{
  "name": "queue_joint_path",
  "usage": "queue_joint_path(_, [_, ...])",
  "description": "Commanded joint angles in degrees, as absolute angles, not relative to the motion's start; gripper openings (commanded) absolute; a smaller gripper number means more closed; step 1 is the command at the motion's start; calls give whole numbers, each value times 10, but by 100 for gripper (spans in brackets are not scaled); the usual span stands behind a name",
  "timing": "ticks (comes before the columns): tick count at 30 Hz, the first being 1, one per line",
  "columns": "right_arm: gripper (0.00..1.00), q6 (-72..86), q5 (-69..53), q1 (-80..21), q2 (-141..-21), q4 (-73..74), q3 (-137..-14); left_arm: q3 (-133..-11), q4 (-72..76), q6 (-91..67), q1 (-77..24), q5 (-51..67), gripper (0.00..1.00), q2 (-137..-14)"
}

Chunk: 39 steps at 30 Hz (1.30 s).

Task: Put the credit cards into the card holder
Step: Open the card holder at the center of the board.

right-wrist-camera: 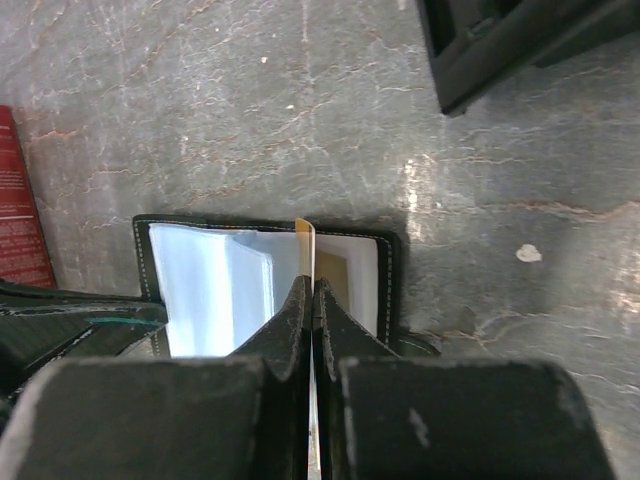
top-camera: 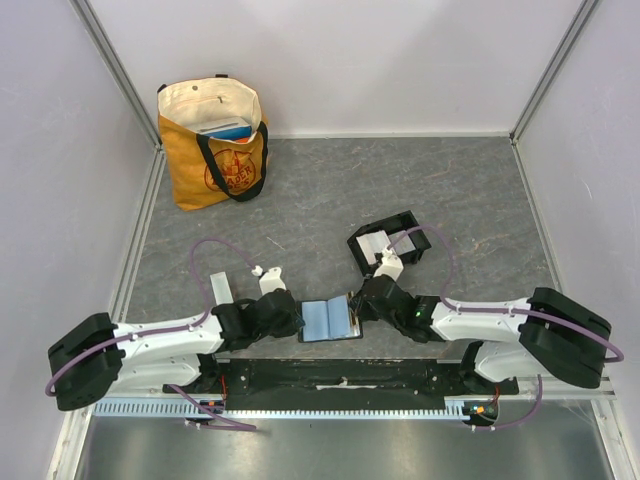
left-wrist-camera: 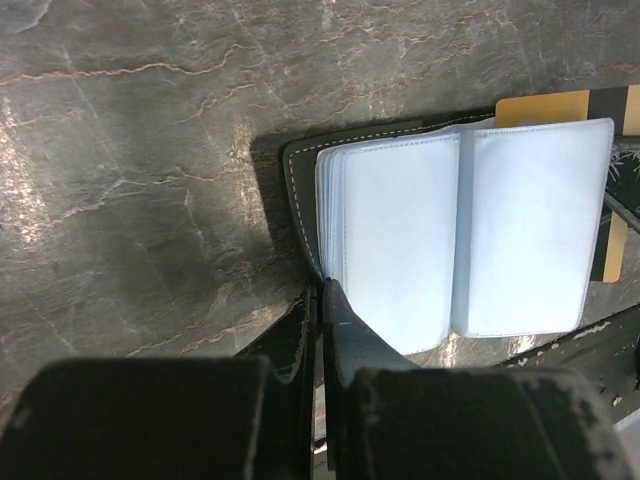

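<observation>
Grey stone-look table (top-camera: 330, 190), top view: 1 orange tote bag (top-camera: 213, 140) stands at 11 o'clock, well apart from the work. 1 black folding card holder lies open at 6 o'clock between both arms, its pale-blue sleeves (left-wrist-camera: 460, 230) fanned up. 1 black open box, 2 compartments, sits at 1 o'clock from the card holder, near it but not touching. A purple cable and the R wrist cross over part of the box. 1 pale card (top-camera: 378, 243) lies in its 9 o'clock-side compartment. 1 pale flat strip (top-camera: 220, 287) lies at 10 o'clock of the L wrist, too small to tell what it is. A red printed item (right-wrist-camera: 20, 200) shows at 9 o'clock in the R wrist view.

Cards clearly counted: 2, i.e. 1 orange-gold, 1 pale.

The right gripper (right-wrist-camera: 308, 285) is pinched tight on the orange-gold card (right-wrist-camera: 305, 232), which stands on edge in the card holder at 12 o'clock of the fingertips. The left gripper (left-wrist-camera: 322, 290) is clamped on the card holder's 9 o'clock edge, with the card's far end poking out at 2 o'clock.
</observation>
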<state>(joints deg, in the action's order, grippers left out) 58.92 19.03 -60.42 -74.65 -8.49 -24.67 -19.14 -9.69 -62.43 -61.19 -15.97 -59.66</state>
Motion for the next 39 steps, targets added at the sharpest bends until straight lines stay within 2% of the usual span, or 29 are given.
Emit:
queue_joint_path(1, [0,572,161,-613,-770,-83,-271,-197,-57,-612,-611,-156,2,-613])
queue_joint_path(10, [0,547,120,-633,-801,-91,-363,-196,-24,-614,-611,-155,2,-627])
queue_joint_path(16, [0,549,130,-634,-781,-81,-359,-190,-18,-619,-609,-149,2,-628])
queue_joint_path(21, [0,555,163,-625,-715,-75,-319,-181,-12,-621,-609,-146,2,-624])
queue_joint_path(28, [0,580,134,-596,-659,-127,-245,-190,-23,-611,-609,-144,2,-638])
queue_joint_path(39, [0,615,86,-563,-679,-239,-171,-202,-32,-604,-608,-144,2,-644])
